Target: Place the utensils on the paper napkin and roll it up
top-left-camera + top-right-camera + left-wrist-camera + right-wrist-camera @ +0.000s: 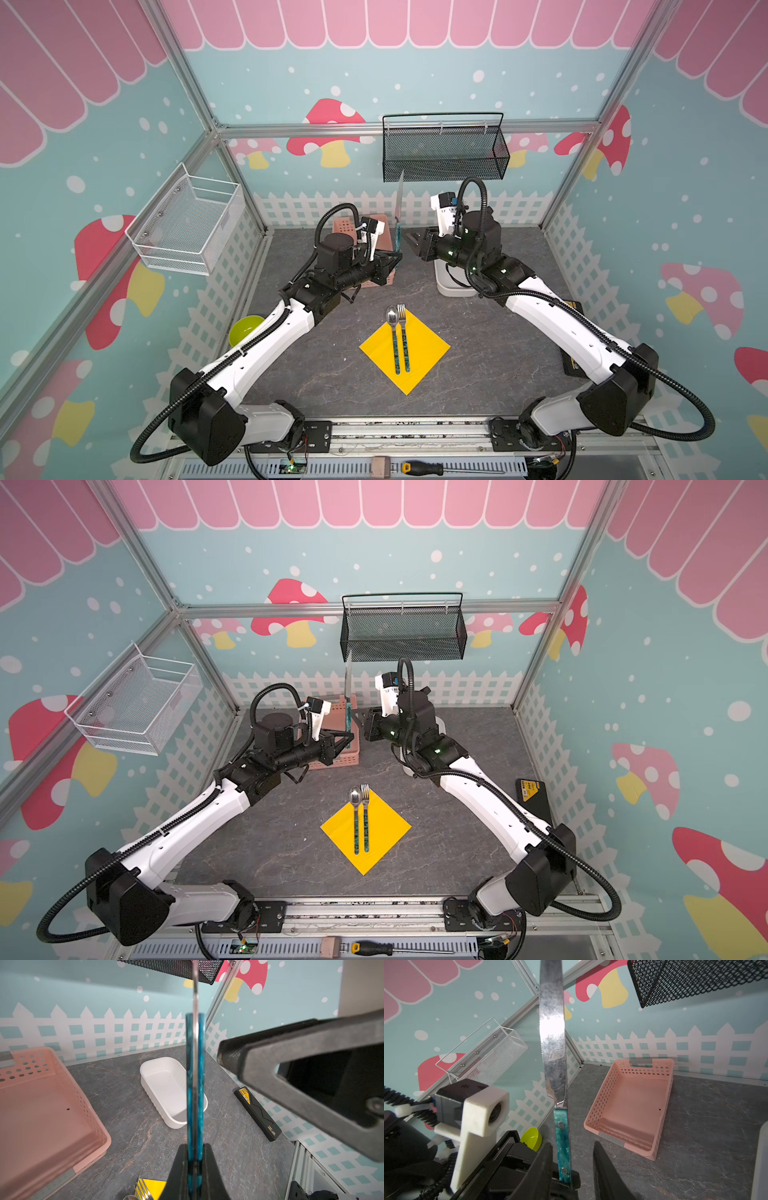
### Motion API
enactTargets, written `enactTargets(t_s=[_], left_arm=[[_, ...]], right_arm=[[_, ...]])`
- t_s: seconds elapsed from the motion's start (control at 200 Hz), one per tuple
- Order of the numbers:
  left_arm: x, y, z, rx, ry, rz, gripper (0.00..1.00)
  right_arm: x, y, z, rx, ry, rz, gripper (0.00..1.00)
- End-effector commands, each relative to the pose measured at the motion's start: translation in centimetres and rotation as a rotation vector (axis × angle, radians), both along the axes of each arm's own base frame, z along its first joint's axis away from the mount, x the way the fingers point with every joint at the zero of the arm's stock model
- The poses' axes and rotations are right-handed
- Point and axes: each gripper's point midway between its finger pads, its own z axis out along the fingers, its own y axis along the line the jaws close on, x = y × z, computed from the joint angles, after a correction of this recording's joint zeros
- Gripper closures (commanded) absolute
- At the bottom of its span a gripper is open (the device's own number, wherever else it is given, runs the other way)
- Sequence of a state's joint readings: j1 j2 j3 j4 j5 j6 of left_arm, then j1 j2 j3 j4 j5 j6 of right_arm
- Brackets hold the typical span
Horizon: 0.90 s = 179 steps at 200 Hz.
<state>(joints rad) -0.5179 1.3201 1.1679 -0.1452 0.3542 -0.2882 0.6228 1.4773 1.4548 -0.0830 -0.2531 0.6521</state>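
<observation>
teal walls (415,75) with red mushrooms, pink scallops above, a white fence below. grey marbled tabletop (498,365). a black mesh basket (444,153) hangs on the back wall, a white wire basket (187,224) on the left one.

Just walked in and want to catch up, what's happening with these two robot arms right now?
The left gripper is clamped on the teal-patterned handle of a silver metal knife, holding it upright. The right gripper sits open, its jaws just short of that handle. The matching silver metal spoon and fork lie side by side on the bright yellow paper napkin, which is flat and not yet rolled.
</observation>
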Motion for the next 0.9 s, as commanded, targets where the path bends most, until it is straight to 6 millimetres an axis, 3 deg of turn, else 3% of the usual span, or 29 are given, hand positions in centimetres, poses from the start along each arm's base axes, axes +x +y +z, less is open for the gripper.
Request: enactTargets(t_s=[0.0, 0.355, 0.891], left_arm=[[0.0, 0.0, 0.9, -0.015, -0.001, 0.002, 1.00], [0.5, 0.7, 0.1, 0.015, 0.017, 0.038, 1.00], [1.1, 1.6, -0.5, 0.023, 0.044, 0.088, 1.00]], right_arm=[[-0.1, 1.0, 1.3, 0.018, -0.009, 0.040, 0.65], [1.9, 2.4, 0.1, -0.034, 0.062, 0.035, 0.69], [2.0, 3.8, -1.9, -0.061, 0.131, 0.072, 0.72]])
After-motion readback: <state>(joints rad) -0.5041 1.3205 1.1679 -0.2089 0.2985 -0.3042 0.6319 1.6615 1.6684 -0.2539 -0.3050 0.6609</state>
